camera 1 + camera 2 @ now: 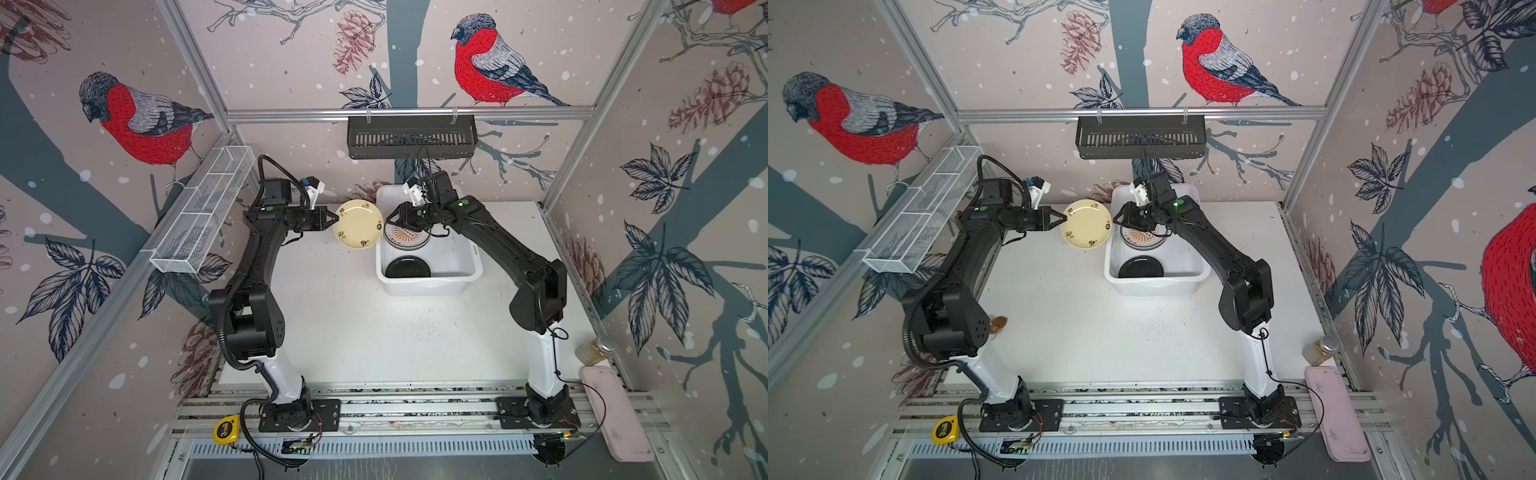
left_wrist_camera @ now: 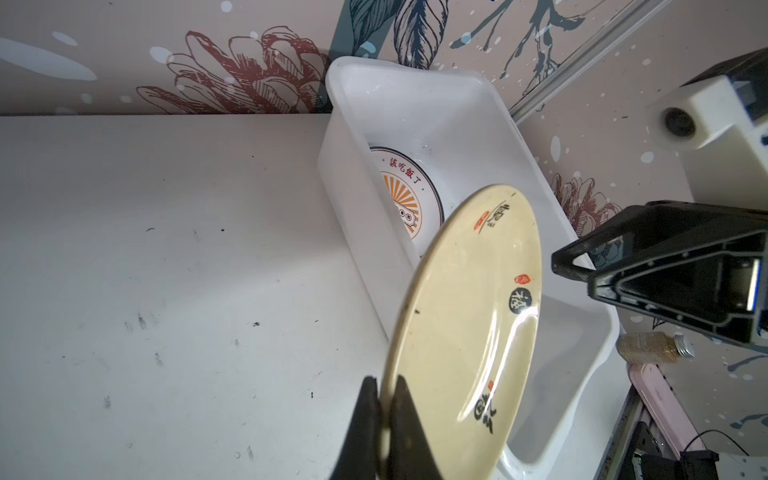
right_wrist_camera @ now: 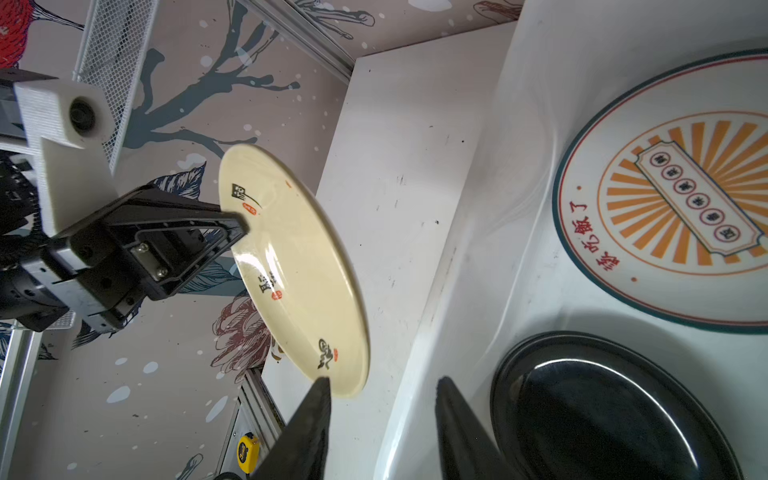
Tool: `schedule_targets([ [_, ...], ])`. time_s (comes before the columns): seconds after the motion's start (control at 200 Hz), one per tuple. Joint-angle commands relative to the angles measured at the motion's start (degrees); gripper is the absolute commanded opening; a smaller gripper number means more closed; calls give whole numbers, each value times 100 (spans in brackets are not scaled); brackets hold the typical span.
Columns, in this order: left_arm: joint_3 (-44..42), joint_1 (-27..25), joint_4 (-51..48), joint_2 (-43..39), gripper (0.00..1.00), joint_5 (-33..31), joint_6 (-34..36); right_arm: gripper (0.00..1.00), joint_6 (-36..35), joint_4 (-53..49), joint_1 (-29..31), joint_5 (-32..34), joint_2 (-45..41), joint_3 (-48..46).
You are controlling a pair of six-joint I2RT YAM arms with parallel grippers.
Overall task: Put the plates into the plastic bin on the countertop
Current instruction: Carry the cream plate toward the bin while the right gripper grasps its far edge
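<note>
My left gripper (image 1: 334, 219) (image 2: 386, 386) is shut on the rim of a pale yellow plate (image 1: 358, 224) (image 2: 469, 324). It holds the plate tilted in the air just left of the white plastic bin (image 1: 428, 286) (image 2: 345, 199). In the bin lie a white plate with an orange sunburst (image 1: 409, 241) (image 3: 681, 208) and a black plate (image 1: 407, 268) (image 3: 602, 415). Above the bin's left wall my right gripper (image 1: 390, 218) (image 3: 384, 379) is open. It holds nothing, and one fingertip is close to the yellow plate's (image 3: 291, 266) far edge. The white countertop (image 1: 374, 324) lies below.
A black slotted rack (image 1: 411, 137) hangs on the back rail. A white wire-mesh basket (image 1: 203, 212) runs along the left rail. A jar (image 1: 594, 349) and a pink case (image 1: 615, 415) sit at the front right, and a yellow tape measure (image 1: 226, 430) at the front left.
</note>
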Motion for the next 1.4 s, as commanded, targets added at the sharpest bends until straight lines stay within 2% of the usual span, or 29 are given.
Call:
schedule_targets([
  [0.0, -12, -82, 134, -75, 0, 285, -78, 43, -173, -75, 17, 63, -102, -85],
  [0.515, -186, -367, 259, -116, 0, 601, -171, 39, -222, -22, 12, 51, -293, -306],
  [0.926, -295, -532, 341, -113, 0, 712, -222, 14, -9, 536, -82, -173, -618, -917],
  [1.391, -285, -658, 397, -57, 1, 733, -285, 3, 99, 781, -126, -232, -760, -1246],
])
